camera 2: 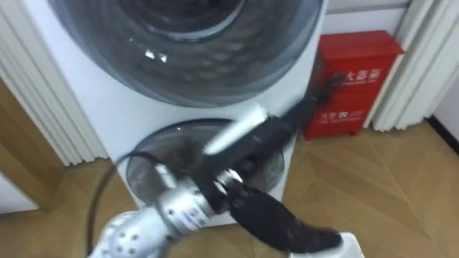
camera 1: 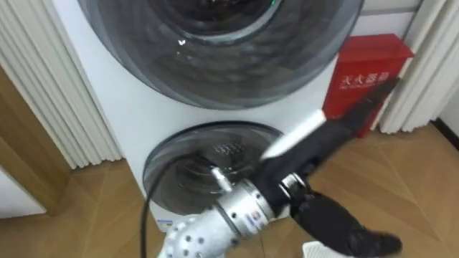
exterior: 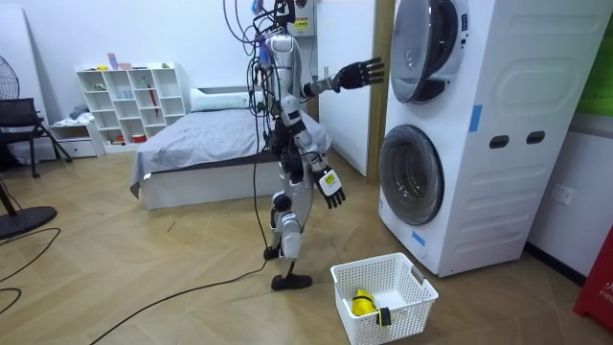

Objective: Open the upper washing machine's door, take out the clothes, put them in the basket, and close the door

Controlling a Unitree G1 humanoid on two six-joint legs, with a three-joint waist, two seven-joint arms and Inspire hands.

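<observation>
White stacked washing machine [exterior: 508, 105] | black raised hand [exterior: 359, 72] near its round top door [exterior: 421, 53], fingers spread | lowered hand [exterior: 332, 188] loose, empty

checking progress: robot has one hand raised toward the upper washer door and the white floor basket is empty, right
Not empty: the room view shows a yellow item lying in the white basket. The raised hand toward the upper washer door is right.

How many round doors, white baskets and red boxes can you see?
Round doors: 2
White basket: 1
Red box: 1
Total: 4
</observation>
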